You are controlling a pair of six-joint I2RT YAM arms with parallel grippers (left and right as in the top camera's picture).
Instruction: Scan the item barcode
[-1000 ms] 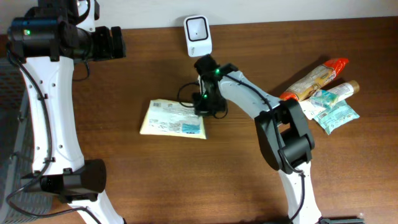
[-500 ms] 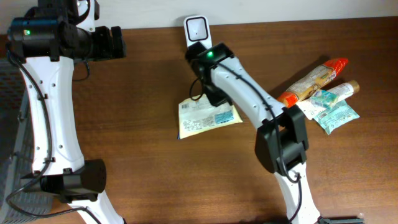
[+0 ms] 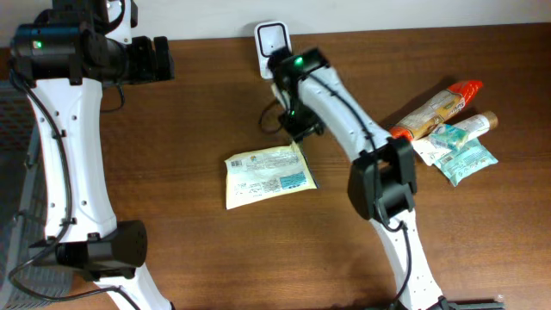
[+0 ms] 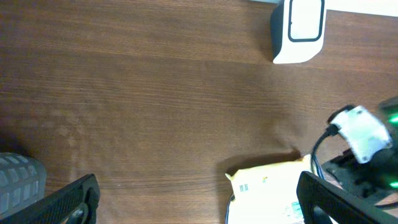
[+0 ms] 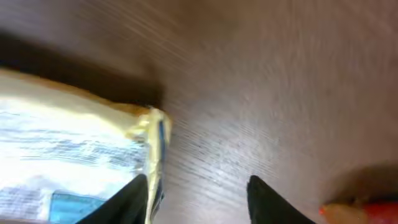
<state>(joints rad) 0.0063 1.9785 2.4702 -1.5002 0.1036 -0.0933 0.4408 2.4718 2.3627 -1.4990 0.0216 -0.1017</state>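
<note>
Yellow packet [image 3: 267,175], the only one of its kind, lies flat near the middle of the table [image 3: 198,258], label side up, at about 7 o'clock from the right gripper [image 3: 298,129]. One white scanner [image 3: 273,45] stands at the table's 12 o'clock edge. At 3 o'clock a heap of other goods [image 3: 448,129] lies well apart from the packet; it seems to hold four pieces, though the overlap makes the count unsure. Two arms are in view. The right arm reaches from the 5 o'clock edge toward the scanner. Its fingers are parted over bare wood, with the packet's corner just beside one finger and nothing between them. The left arm stands at 9 o'clock, its left gripper [image 3: 162,58] pointing toward 3 o'clock with fingers spread wide, holding nothing.
</note>
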